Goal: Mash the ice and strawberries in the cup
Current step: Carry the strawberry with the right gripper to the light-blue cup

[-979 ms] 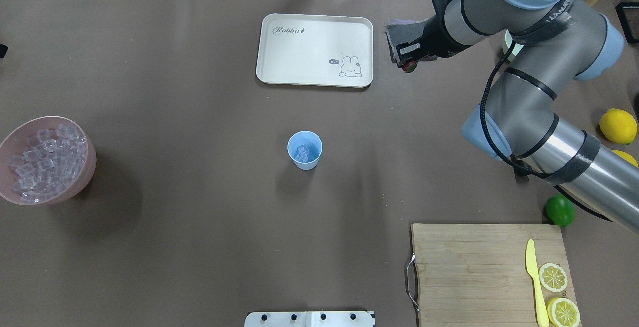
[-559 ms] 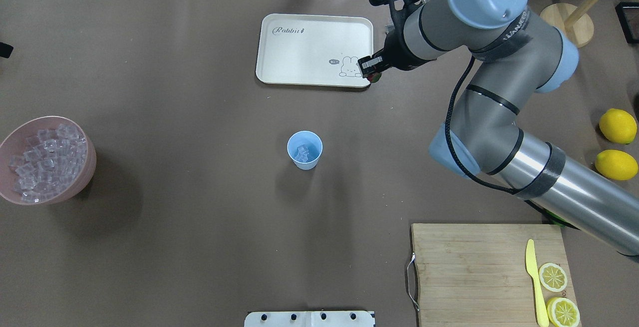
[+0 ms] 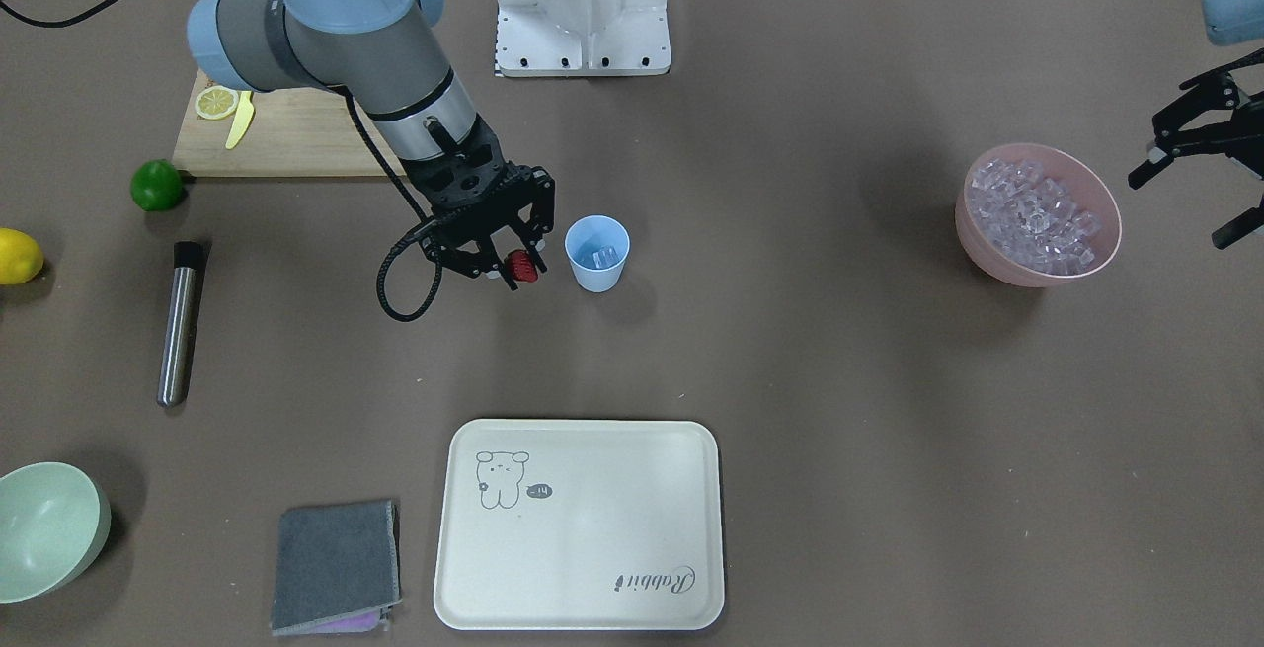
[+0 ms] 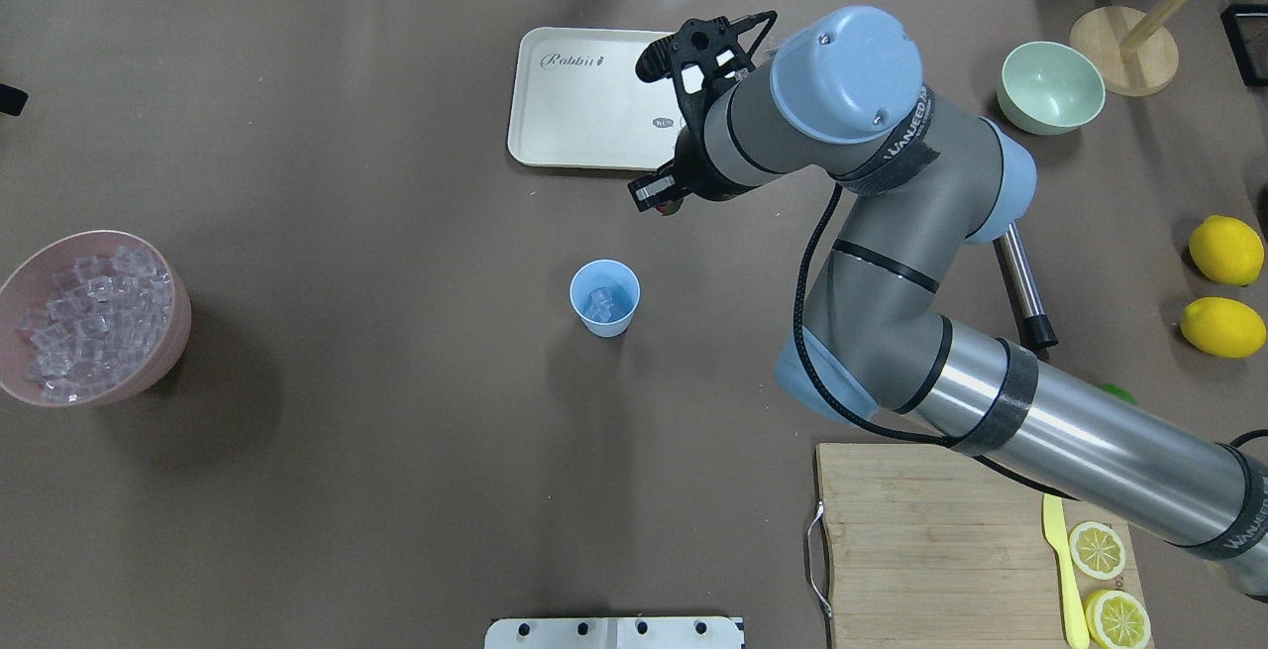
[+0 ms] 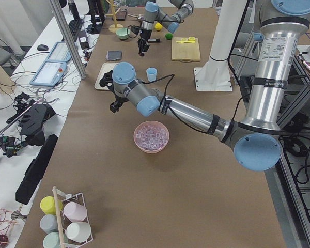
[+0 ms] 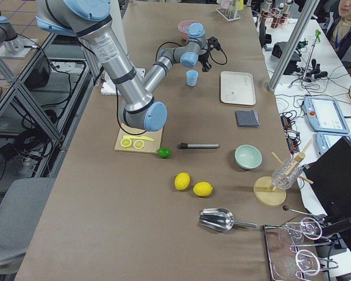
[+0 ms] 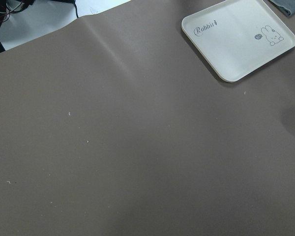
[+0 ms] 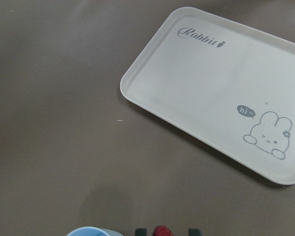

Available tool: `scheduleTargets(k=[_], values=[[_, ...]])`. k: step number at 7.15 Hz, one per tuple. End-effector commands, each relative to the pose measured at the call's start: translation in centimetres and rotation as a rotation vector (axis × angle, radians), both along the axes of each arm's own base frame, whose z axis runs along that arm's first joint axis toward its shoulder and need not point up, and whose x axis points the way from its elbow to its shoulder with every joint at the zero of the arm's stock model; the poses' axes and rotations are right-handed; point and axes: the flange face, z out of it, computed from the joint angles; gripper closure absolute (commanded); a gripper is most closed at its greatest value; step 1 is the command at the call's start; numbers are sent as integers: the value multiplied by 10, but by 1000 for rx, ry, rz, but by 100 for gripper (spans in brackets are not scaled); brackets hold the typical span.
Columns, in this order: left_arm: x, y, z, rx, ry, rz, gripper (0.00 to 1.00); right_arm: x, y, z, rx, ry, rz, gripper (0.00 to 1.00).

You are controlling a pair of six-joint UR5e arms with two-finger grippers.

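nearest the front camera lay the cream tray (image 3: 592,548) on the brown counter (image 3: 790,380). past it, the right end effector (image 3: 524,273) was clamped on the red strawberry (image 3: 519,264), just beside the light blue cup (image 3: 598,277), not over its mouth. clear ice (image 3: 602,255) sat inside the cup. off to the side, the left end effector (image 3: 1183,206) hovered with its fingers apart near the pink bowl (image 3: 997,267) of cubes.

Right arm (image 4: 1109,451): tubular links, matt grey near the wrist and polished metal near the base, joined by rounded pale blue caps (image 4: 842,59) whose flat faces carry small screws. Lettered black straps (image 4: 994,411) wrap the links. A thin black cable (image 3: 379,283) loops to the black two-finger gripper (image 3: 518,267).
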Motion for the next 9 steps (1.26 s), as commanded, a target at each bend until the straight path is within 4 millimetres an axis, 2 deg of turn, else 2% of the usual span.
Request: scheduleTargets(k=[1, 3, 4, 9], values=[[-3, 4, 3, -4, -1, -4, 3, -32, 30, -7, 29, 4, -21, 100], [-5, 11, 16, -14, -2, -6, 3, -47, 46, -19, 43, -7, -39, 100], [-6, 14, 22, -20, -3, -7, 3, -52, 45, -22, 46, -4, -38, 100], [-7, 17, 27, -16, -3, -6, 3, -61, 43, -12, 38, 20, -34, 100]])
